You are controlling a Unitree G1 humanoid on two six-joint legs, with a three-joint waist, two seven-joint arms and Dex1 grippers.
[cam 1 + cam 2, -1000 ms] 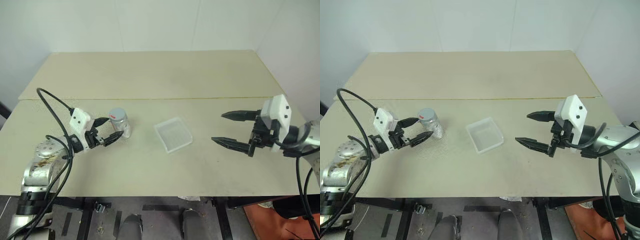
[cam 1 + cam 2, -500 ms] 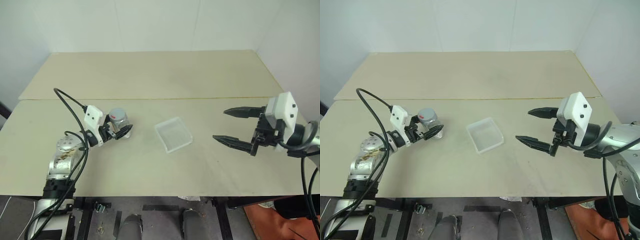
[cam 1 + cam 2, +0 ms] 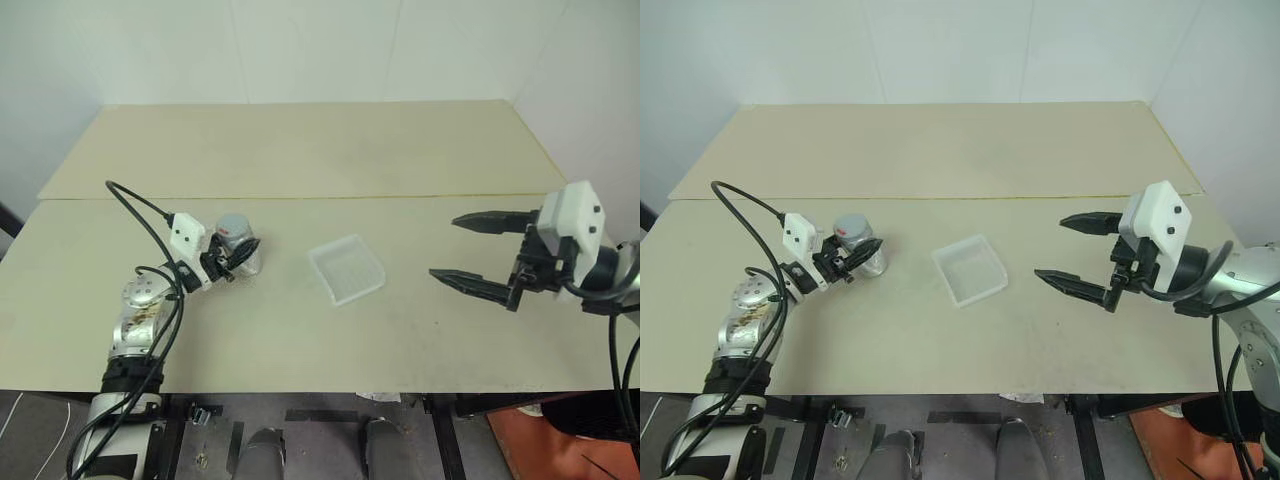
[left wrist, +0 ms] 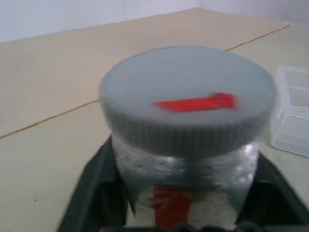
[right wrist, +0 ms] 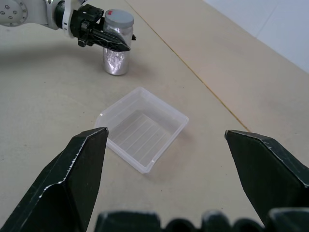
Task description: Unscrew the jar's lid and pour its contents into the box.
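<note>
I see my left gripper (image 3: 232,262) clamped on the upright jar (image 3: 240,255), lid (image 3: 234,226) on, at nine o'clock from the box (image 3: 347,269), while my right gripper (image 3: 470,252) gapes empty at three o'clock.

Plenty of open tabletop (image 3: 300,150) here, the whole far half is bare, so a gripper can sweep across it with nothing in the way. Near side is busier: the box (image 3: 346,269) sits about mid-table, with the jar (image 3: 240,252) well apart on its left, lid (image 4: 188,104) on, and the left gripper (image 3: 232,262) clamped around it, so that side's blocked. Bare lane between jar and box. The right gripper (image 3: 468,250) hangs spread wide off to the box's right, clear table between them.
</note>
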